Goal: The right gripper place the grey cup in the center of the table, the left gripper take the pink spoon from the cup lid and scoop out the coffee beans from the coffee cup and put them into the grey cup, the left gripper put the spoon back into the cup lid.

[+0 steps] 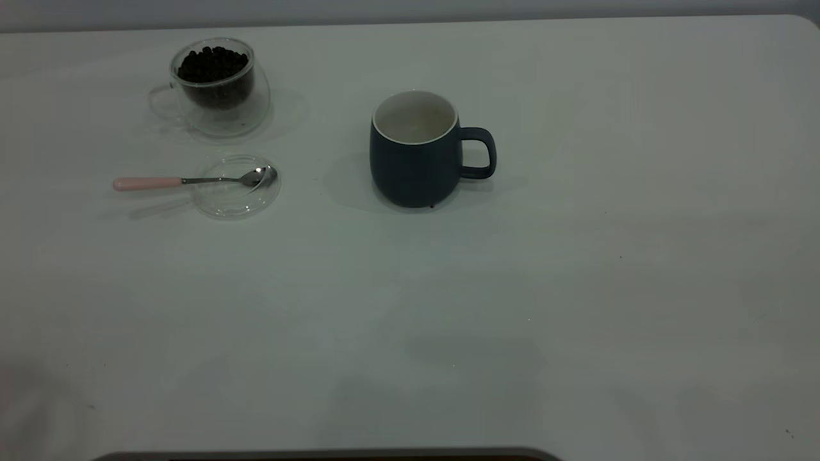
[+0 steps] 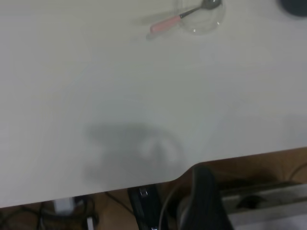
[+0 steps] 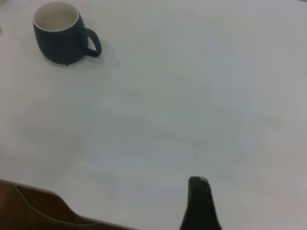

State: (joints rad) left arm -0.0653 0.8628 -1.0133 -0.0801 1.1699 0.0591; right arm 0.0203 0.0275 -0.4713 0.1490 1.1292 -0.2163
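The grey cup [image 1: 415, 151] is standing upright near the centre of the table [image 1: 576, 288], handle pointing toward the right arm's side, while the pink spoon [image 1: 192, 180] is lying bowl-down in the cup lid [image 1: 236, 187], long axis running crosswise with its handle overhanging outward, just in front of the coffee cup [image 1: 214, 86] holding coffee beans [image 1: 213, 64]. The left gripper [image 2: 204, 201] is hanging back over the near table edge, well apart from the spoon but nearer it; the right gripper [image 3: 200, 203] is held high, well apart from the mug. Finger state of either: cannot tell.

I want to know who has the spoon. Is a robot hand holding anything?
Nothing is held. The pink spoon lies on the cup lid, and the grey cup stands alone on the table.
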